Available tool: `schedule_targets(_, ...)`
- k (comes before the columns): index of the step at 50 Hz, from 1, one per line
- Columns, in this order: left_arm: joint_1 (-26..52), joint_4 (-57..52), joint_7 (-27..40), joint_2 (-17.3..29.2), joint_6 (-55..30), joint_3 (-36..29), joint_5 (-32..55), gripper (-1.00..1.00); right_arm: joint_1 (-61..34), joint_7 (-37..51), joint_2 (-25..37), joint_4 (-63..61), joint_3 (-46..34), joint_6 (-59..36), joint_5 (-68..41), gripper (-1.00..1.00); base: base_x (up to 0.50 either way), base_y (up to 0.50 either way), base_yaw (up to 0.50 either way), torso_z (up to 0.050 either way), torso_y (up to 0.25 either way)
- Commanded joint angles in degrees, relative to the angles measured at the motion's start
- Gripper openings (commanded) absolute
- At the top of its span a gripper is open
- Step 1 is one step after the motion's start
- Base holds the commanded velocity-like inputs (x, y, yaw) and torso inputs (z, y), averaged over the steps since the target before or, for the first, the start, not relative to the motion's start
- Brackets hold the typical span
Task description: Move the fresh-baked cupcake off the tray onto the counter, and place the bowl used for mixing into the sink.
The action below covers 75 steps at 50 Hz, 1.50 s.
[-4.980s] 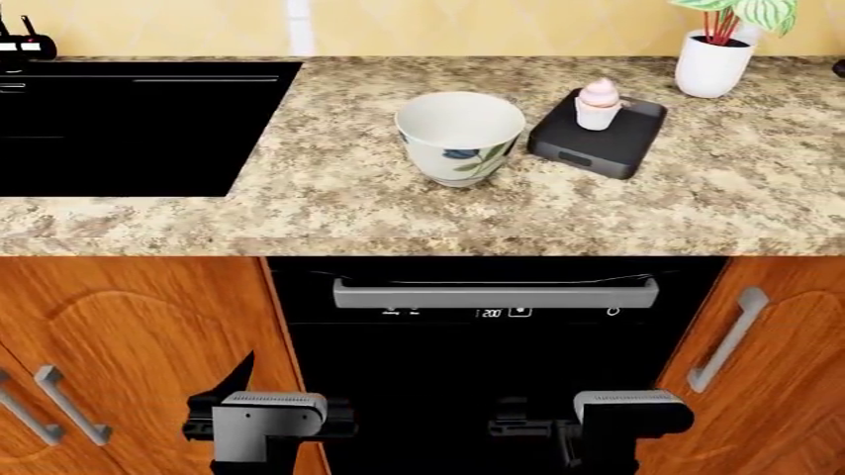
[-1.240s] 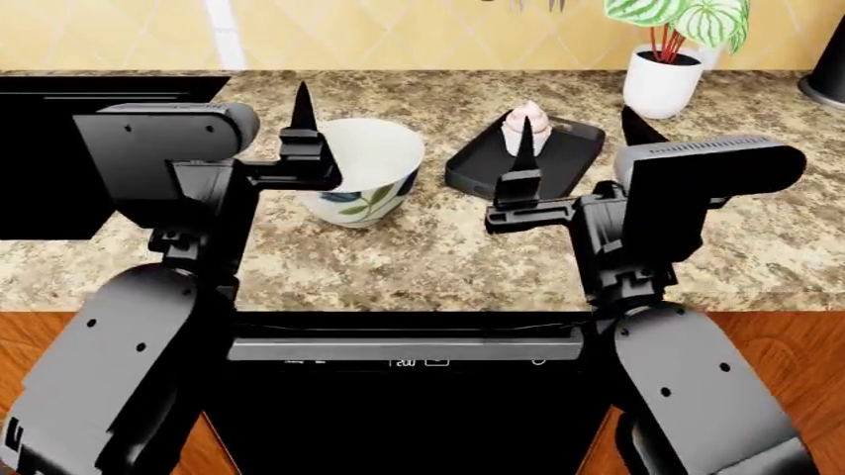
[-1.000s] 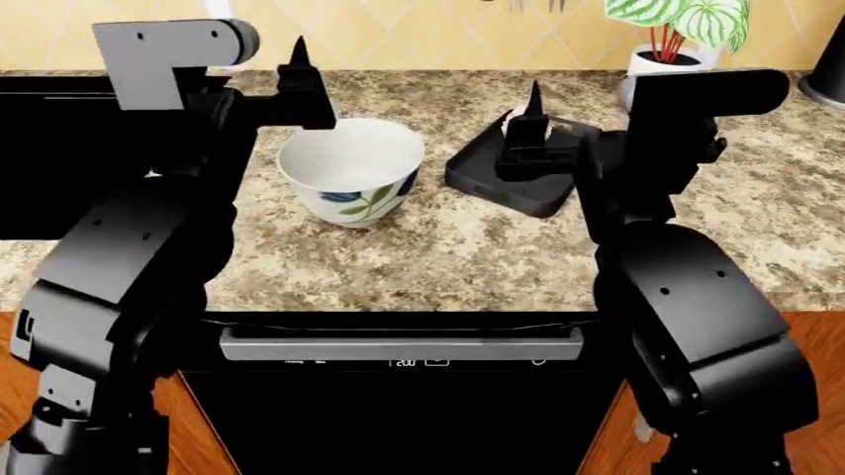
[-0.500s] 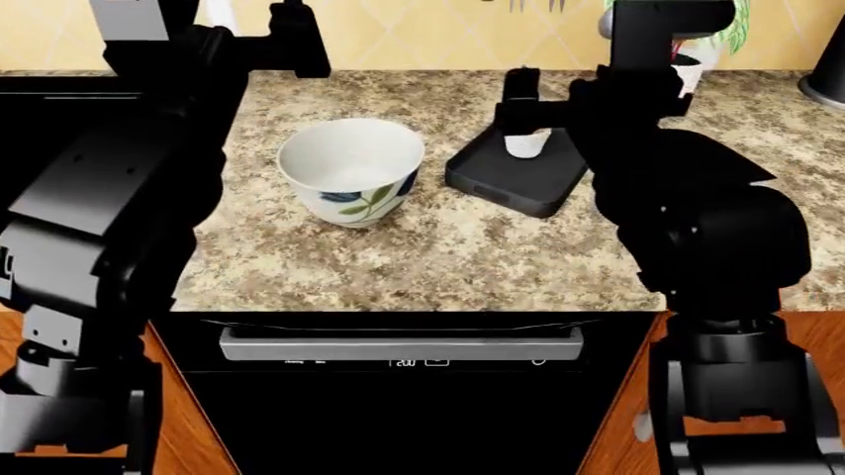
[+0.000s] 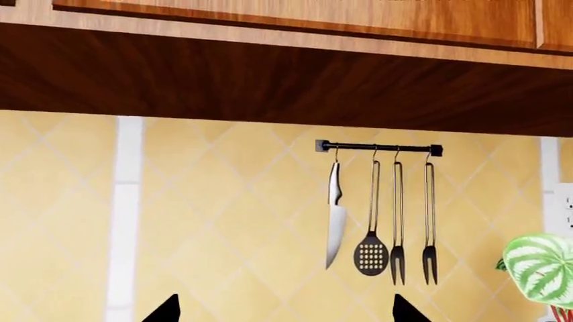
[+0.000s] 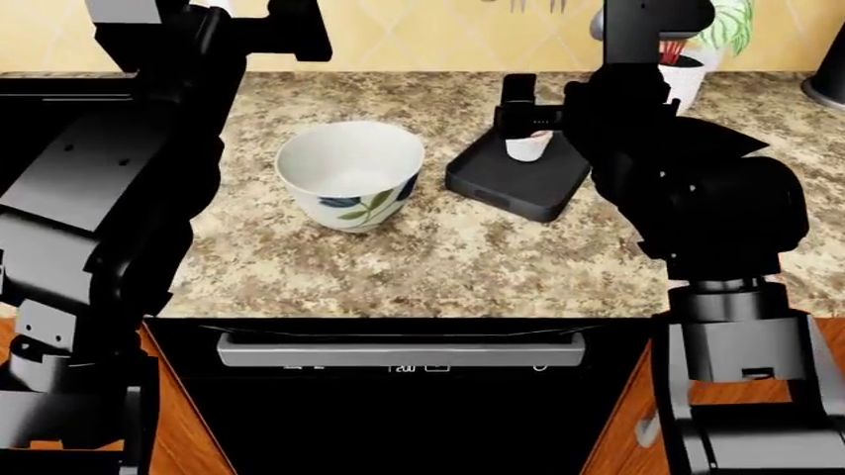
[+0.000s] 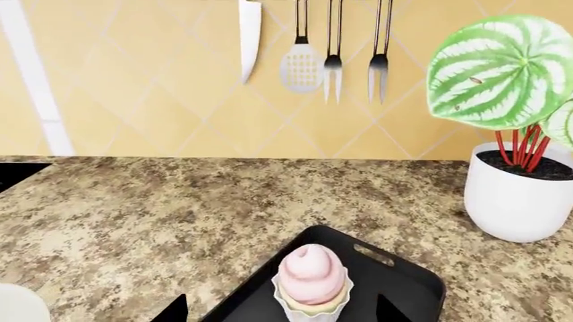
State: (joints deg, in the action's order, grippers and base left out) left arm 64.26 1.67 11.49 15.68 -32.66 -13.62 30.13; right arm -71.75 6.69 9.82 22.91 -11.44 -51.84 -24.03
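Cupcake: one, upright on the one black tray, beyond the spread fingertips of the right gripper, untouched. Left gripper also spread wide, holding nothing, facing the wall. One bowl on the counter, just beside the tray, bare granite around it. One plant pot past the tray.
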Motion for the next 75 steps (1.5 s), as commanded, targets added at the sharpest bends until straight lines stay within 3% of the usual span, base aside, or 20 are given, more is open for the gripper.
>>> schedule_targets(1,0.1,0.3,-0.1,0.0,0.9,-0.3,-0.2,1.00,-0.7,-0.2,0.2,1.4,-0.4,0.4,-0.1,1.00,0.08,0.00,0.00,0.000,0.000)
schedule_targets(43,-0.2,-1.6,0.2,0.5,1.2,-0.6,1.2,1.00,0.4,2.1,2.0,-3.7,-1.1,-5.5,-1.9,1.00,0.08,0.00,0.00,0.000,0.000)
schedule_targets(75,-0.2,-0.2,0.2,0.3,2.8,-1.2,1.1,1.00,0.1,2.0,2.4,-1.3,-2.1,-4.0,-1.6,1.00,0.08,0.00,0.00,0.000,0.000)
